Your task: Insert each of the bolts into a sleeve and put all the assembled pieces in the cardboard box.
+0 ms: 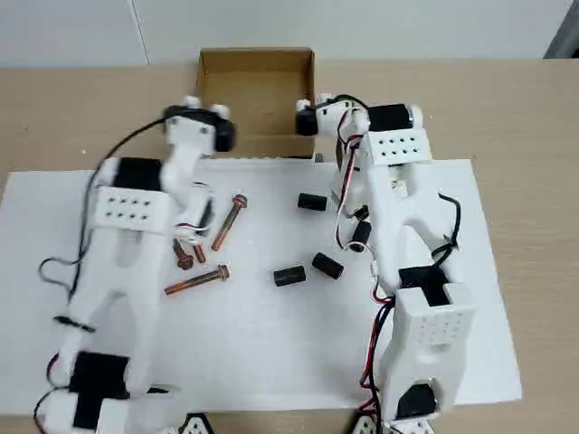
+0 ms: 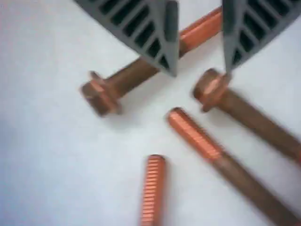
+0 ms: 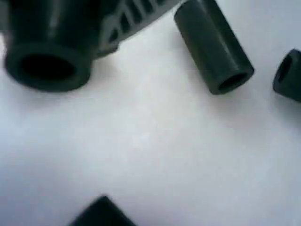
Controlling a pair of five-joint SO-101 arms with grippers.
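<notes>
Left gripper (image 2: 199,63) jaws apart by a moderate gap, holding nothing. Its two grey ribbed fingers (image 2: 136,23) straddle the shaft of one copper-coloured flange-head metal bolt (image 2: 131,75) lying flat on the white paper sheet (image 2: 47,165). One fingertip sits right at the head of a second bolt (image 2: 211,88); can't tell if it touches. Threaded ends of a third bolt (image 2: 190,134) and a fourth bolt (image 2: 153,188) lie just beside.

Right gripper (image 3: 107,43): can't tell the jaw state. Black cylindrical plastic sleeve (image 3: 47,61) sits hard against its grey ribbed plastic, bore facing the lens and closer to the lens than the others. Second sleeve (image 3: 214,47) lies near, third sleeve (image 3: 288,75) beyond it.

High view: bolts under the left arm, loose sleeves mid-sheet, well apart from the bolts. Sheet lies on a tan wooden table (image 1: 525,117). Open brown cardboard box (image 1: 204,90) stands at the sheet's far edge, between the two arms.
</notes>
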